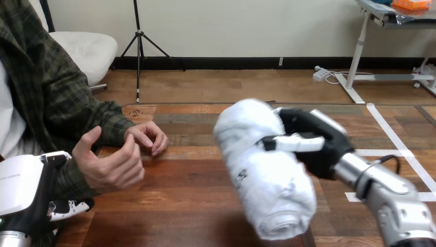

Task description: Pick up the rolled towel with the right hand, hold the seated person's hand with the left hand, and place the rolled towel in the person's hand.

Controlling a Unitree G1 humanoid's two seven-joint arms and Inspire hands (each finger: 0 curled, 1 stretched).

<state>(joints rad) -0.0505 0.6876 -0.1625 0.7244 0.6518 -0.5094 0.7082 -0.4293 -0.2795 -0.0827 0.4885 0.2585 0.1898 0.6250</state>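
Observation:
A white rolled towel [265,170] hangs above the table at centre right, tilted with one end toward me. My right hand [313,141] is shut on it, thumb across its front and fingers behind. At the lower left my left hand [31,190] is on the person's sleeved wrist [69,175]: its fingers lie over the sleeve and its thumb is beneath. The person's held hand [110,165] is half open, palm turned to the right, about a hand's width left of the towel. The person's other hand [149,136] rests on the table behind it.
The wooden table [185,200] stretches across the view, with bare wood between the person's hands and the towel. The person sits at the left side, one forearm reaching in over the table edge.

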